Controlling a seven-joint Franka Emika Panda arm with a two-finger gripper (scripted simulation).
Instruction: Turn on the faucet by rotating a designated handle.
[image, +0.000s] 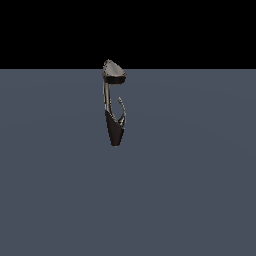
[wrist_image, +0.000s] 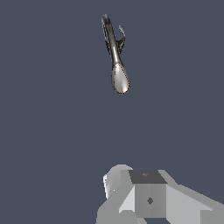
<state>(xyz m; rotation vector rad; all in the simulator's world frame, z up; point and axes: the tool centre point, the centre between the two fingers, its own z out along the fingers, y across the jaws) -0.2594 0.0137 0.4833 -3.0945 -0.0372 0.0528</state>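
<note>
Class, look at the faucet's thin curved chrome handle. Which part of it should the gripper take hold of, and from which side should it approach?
Probably the free upper end of the handle, where it curls clear of the faucet neck. Approach from the exterior view's right: the lever branches out on that side, so nothing blocks it, and gripping far from its root should give the most turning leverage. The gripper is far away.
</note>
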